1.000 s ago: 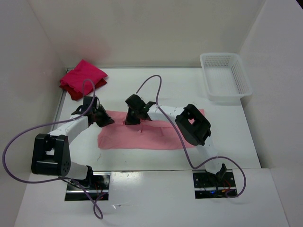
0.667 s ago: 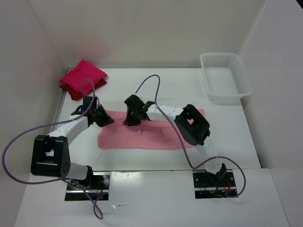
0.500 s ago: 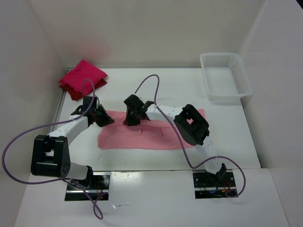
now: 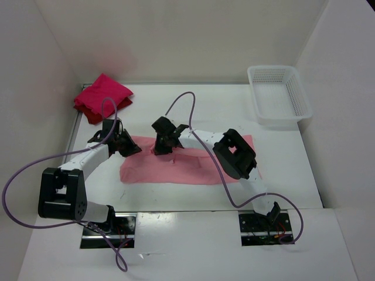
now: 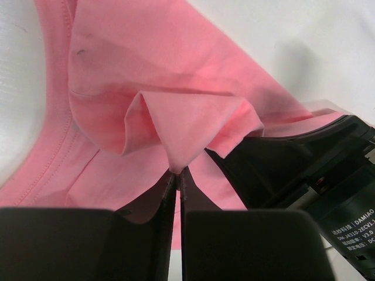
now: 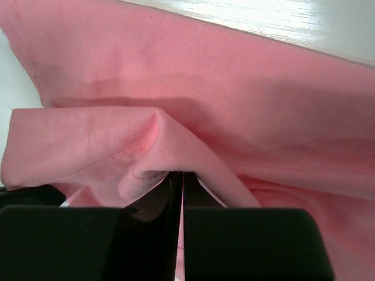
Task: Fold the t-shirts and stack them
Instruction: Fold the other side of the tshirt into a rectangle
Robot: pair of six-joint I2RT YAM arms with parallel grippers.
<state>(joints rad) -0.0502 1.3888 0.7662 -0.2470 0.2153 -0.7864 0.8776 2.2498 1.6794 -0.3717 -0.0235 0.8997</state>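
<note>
1. We found the pink t-shirt (image 4: 187, 167) lying as a long, flattened band across the middle of the surface (image 4: 222, 111). Both pincers sat inside its outline, toward its left end.
2. The left pincer (image 5: 177, 171) was clamped on a small raised peak of pink cloth, its jaws pressed together with the fabric caught right at the tips.
3. The right pincer (image 6: 177, 174) was likewise closed on a bunched fold, with a stitched hem showing just above its tips.
4. We judged the step in hand to be straightening this band where it lay, with the gripped cloth then to be let go.
5. To do it well, we thought both arms should stay low over the surface. The cloth between them should be kept lightly taut, so that the cloth lies straight and no crease forms.
6. Both holds were thin pinches at the fingertips, so we reckoned a slow, level pull was safer than a quick one. We could not tell how many layers each pinch held.
7. We would let go only once the cloth lay straight.
8. The red t-shirts (image 4: 102, 96) lay folded in a pile at the far left corner, well apart from the pink one. We judged that pile to be where the finished fold belonged.
</note>
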